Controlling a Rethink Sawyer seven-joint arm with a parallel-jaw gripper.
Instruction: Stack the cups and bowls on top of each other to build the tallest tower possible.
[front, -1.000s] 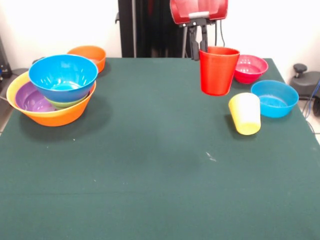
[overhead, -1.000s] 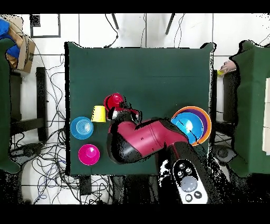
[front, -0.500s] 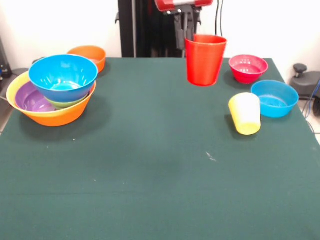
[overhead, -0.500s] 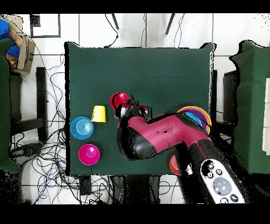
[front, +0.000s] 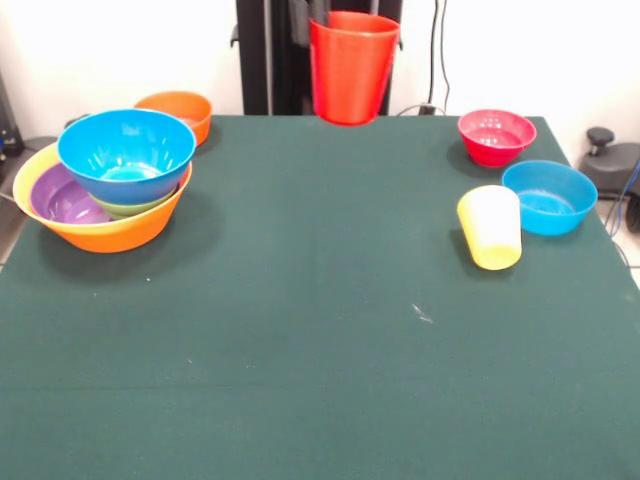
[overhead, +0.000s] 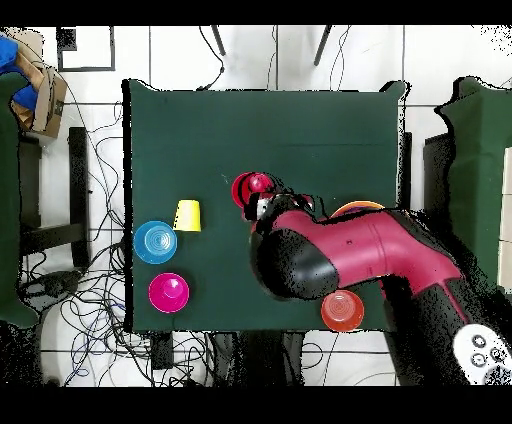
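Observation:
The red cup (front: 350, 65) hangs upright high above the middle of the table, and in the overhead view it (overhead: 252, 188) sits at the tip of my gripper (overhead: 263, 206), which is shut on its rim. The tower stands at the left: a large yellow-orange bowl (front: 105, 230) holds a purple bowl (front: 62, 198), a green bowl (front: 135, 207) and a blue bowl (front: 125, 152) on top. My arm hides most of the tower in the overhead view. The yellow cup (front: 490, 227) lies on its side at the right.
A small orange bowl (front: 178, 108) sits at the far left behind the tower. A pink-red bowl (front: 496, 136) and a second blue bowl (front: 549, 196) sit at the far right by the yellow cup. My red arm (overhead: 350, 255) reaches across the table's near-base side.
My gripper has lifted the red cup and carried it leftward in the front view, away from the pink-red bowl and toward the tower's side. The other things have not moved.

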